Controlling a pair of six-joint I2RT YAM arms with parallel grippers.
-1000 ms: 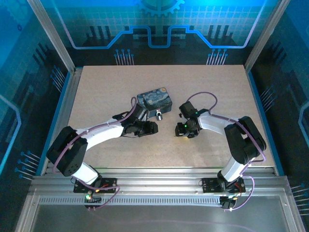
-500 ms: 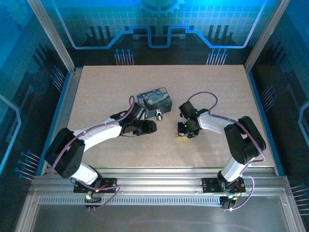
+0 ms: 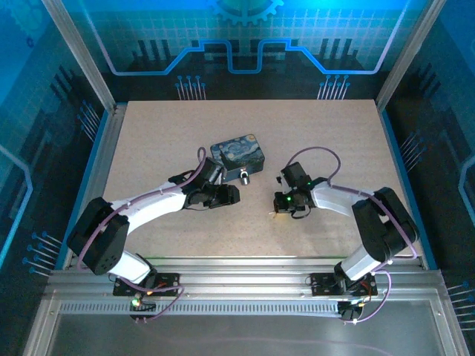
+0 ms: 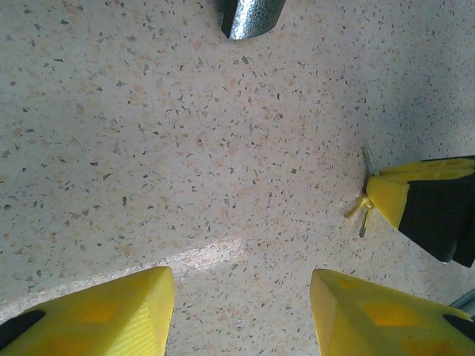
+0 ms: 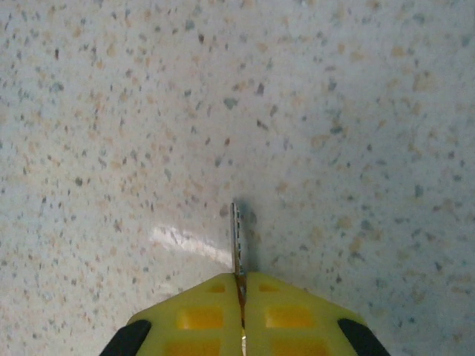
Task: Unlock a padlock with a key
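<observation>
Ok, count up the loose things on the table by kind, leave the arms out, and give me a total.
padlock: 1
key: 1
box: 1
Total: 3

Speckled beige table (image 3: 163, 141); painted blue box (image 3: 237, 154) mid-table, padlock (image 3: 244, 176) just beside.

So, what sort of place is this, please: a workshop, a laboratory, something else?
Most likely a robot laboratory test cell. A left arm and a right arm are bolted to an aluminium rail at a speckled table, enclosed by blue circuit-pattern panels.
</observation>
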